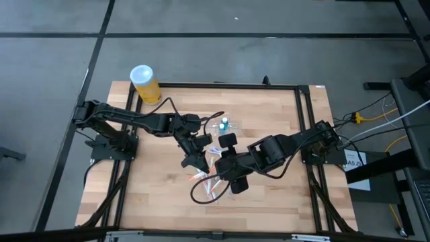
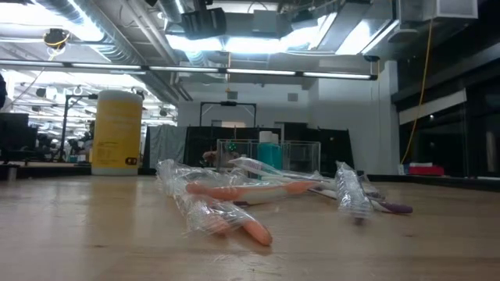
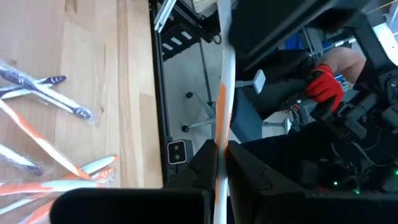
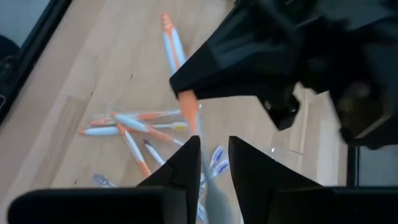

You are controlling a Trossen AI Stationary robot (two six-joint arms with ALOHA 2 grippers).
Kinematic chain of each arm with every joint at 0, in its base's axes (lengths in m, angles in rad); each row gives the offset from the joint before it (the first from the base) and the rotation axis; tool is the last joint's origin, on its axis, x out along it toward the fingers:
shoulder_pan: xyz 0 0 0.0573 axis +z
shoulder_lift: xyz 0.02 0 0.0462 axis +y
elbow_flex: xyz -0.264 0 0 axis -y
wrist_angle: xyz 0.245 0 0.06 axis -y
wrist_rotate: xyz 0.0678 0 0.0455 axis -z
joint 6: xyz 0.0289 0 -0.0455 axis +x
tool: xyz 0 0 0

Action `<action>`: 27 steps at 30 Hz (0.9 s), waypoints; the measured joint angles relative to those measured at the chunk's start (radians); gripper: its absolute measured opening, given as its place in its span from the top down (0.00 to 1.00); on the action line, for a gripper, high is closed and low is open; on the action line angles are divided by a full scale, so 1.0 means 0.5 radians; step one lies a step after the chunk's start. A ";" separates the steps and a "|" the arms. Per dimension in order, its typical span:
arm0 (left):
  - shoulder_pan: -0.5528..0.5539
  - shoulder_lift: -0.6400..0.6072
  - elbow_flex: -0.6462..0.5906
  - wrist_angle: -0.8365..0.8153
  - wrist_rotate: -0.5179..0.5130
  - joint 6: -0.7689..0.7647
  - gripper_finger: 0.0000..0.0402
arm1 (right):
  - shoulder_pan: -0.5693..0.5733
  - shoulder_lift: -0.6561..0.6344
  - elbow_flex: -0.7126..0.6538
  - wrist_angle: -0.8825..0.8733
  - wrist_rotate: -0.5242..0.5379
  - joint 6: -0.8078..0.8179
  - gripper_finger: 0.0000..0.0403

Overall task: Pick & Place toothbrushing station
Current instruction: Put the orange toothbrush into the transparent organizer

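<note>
Low view: yellow cylinder [image 2: 116, 132] label writing unreadable.

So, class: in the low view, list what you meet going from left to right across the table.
Yellow cylinder → wrapped orange toothbrush → clear toothbrushing station → wrapped purple-tipped toothbrush.

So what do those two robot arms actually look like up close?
Both are dark, nearly black, jointed arms with blocky segments. The left gripper and right gripper each end in two dark, wedge-shaped fingers. A black cable loops off each arm, and bundled wires run near the right arm's base.
</note>
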 joint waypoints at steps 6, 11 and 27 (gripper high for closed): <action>-0.001 0.003 0.000 -0.014 -0.008 0.019 0.97 | -0.002 0.000 0.015 0.007 0.002 0.006 0.78; -0.001 0.003 0.000 -0.070 -0.042 0.064 0.97 | 0.002 0.000 0.015 0.009 -0.007 0.043 0.78; 0.143 0.004 0.000 -0.316 -0.261 0.363 0.97 | 0.105 -0.106 0.310 -0.030 0.312 0.266 0.77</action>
